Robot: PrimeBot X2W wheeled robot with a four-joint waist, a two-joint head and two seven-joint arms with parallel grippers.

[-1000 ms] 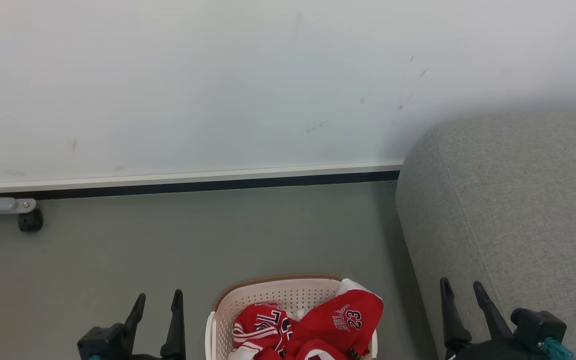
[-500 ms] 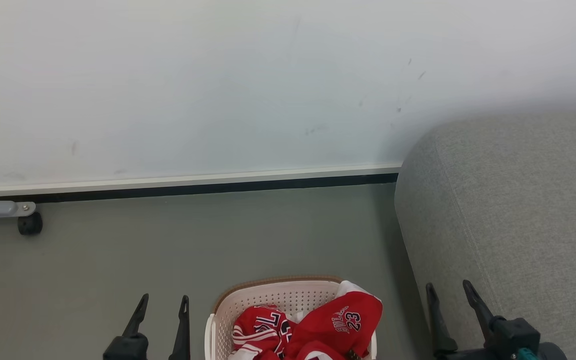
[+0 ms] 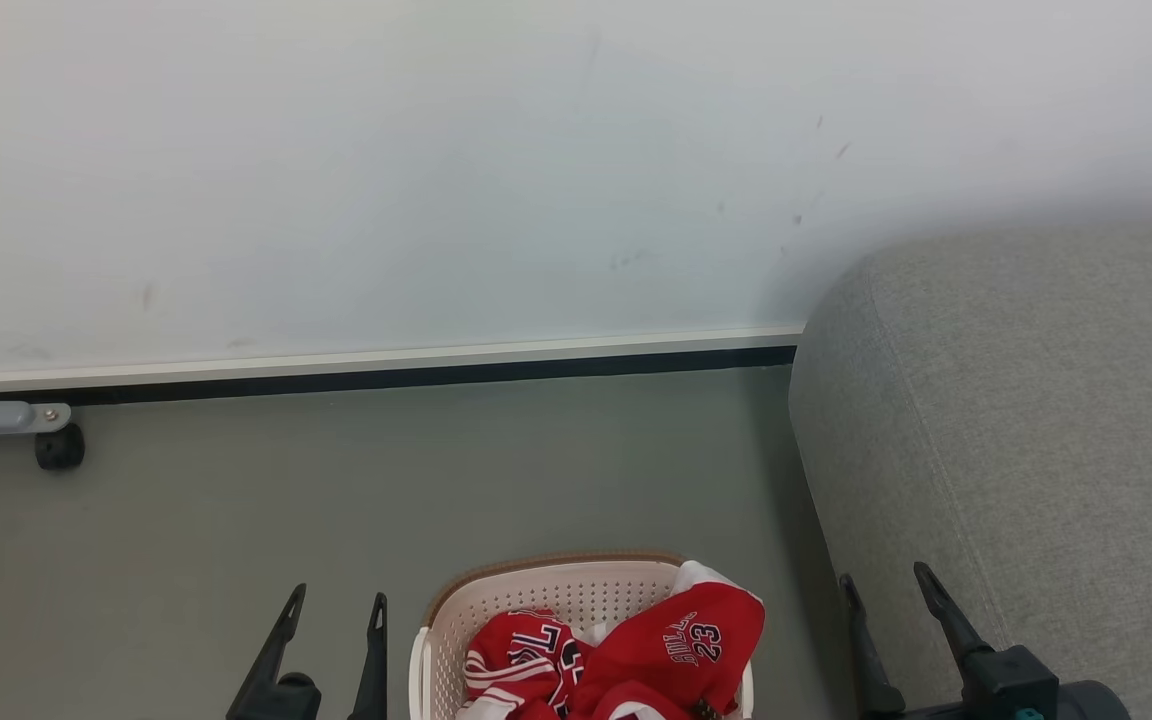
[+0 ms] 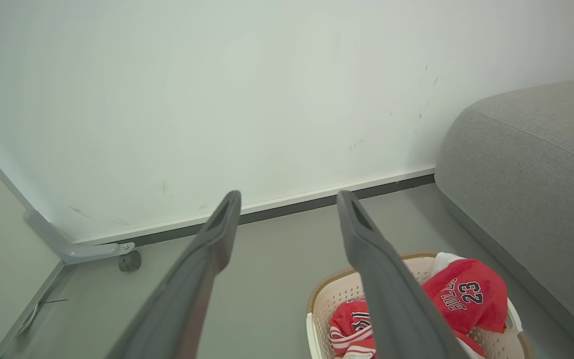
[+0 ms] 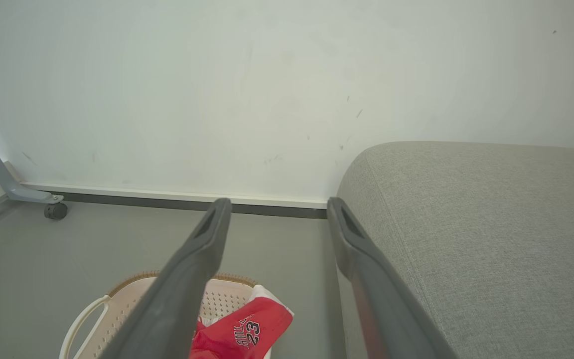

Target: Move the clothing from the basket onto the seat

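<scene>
Either side of the basket, edging inward with left claw and right claw, both spread, empty. Still seeing clothing heaped inside the basket, none on the seat; grab pending.

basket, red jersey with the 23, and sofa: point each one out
basket (image 3: 576, 592): head view, on its perforated far inner wall.
red jersey (image 3: 656, 665): head view, on the red fabric left of the number.
sofa (image 3: 1036, 420): head view, on its grey upholstered top.
</scene>
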